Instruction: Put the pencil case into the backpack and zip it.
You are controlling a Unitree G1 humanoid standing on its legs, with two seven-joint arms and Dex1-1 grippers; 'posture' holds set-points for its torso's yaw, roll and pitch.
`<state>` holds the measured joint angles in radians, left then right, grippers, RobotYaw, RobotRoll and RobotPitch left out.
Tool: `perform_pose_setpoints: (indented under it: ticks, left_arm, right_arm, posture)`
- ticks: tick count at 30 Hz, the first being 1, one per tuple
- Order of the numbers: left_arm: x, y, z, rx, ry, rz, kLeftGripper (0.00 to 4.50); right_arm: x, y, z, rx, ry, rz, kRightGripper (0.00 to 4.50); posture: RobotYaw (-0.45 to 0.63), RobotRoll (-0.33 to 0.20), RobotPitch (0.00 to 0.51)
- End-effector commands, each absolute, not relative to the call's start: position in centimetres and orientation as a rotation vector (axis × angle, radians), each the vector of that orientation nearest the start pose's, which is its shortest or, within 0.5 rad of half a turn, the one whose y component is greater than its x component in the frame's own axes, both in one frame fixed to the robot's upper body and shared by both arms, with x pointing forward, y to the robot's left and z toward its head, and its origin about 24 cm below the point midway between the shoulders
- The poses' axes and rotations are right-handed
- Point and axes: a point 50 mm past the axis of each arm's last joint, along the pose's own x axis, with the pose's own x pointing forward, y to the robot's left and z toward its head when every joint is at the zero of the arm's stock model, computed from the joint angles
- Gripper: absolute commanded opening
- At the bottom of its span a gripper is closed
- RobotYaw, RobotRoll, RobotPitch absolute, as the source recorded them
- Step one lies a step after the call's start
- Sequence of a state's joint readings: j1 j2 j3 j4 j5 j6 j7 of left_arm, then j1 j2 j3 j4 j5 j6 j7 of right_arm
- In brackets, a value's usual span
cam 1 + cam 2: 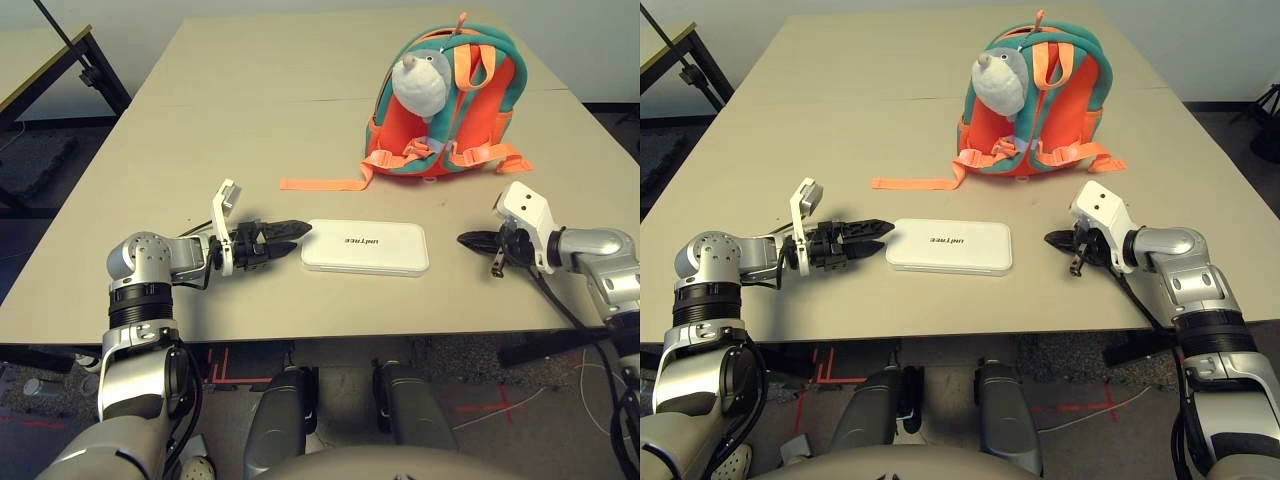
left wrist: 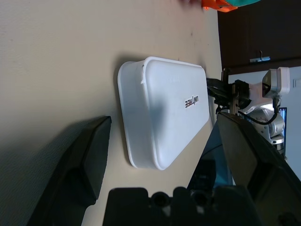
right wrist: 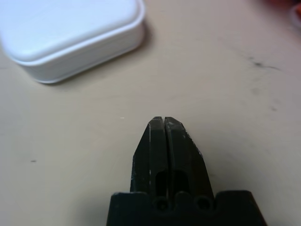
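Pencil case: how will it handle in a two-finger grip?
The pencil case looks like a rigid moulded shell, so probably stiff, not floppy. Its smooth glossy white sides may slip between the fingers. It lies flat on the table with rounded corners, so it should slide rather than roll or tip.

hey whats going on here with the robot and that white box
The robot has a hand on each side of the white pencil case, which lies flat on the table, not yet picked up. The left gripper is open, its fingers pointing at the case's end. The right gripper is shut on nothing, a little way off the other end. The orange backpack stands farther back.
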<state>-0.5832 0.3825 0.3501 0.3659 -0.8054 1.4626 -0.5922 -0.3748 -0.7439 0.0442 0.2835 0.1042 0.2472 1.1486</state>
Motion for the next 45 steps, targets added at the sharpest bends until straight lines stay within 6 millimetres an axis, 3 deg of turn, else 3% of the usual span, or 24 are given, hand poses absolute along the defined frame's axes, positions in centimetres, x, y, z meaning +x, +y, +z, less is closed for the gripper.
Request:
perform_pose_setpoints:
  ticks: [1,12,22,45]
  left_arm:
    - [29.6,18.8,8.7,-0.862,0.859,-0.748,4.5]
    - [29.5,18.4,8.4,-0.86,0.867,-0.755,4.5]
    - [29.5,18.2,8.4,-0.843,0.86,-0.752,4.5]
    - [29.3,17.8,8.5,-0.841,0.857,-0.781,4.5]
  right_arm:
    - [28.4,-24.6,9.3,-0.428,0.508,1.011,0.02]
    - [29.0,-22.0,8.9,-0.386,0.436,1.055,0.02]
    - [29.6,-18.5,9.7,-0.331,0.328,1.109,0.02]
    - [30.6,-15.8,10.6,-0.24,0.248,1.07,0.02]
  posture:
    - [-0.13,0.0,0.147]
    - [-0.13,0.0,0.147]
    - [-0.13,0.0,0.145]
    - [-0.13,0.0,0.146]
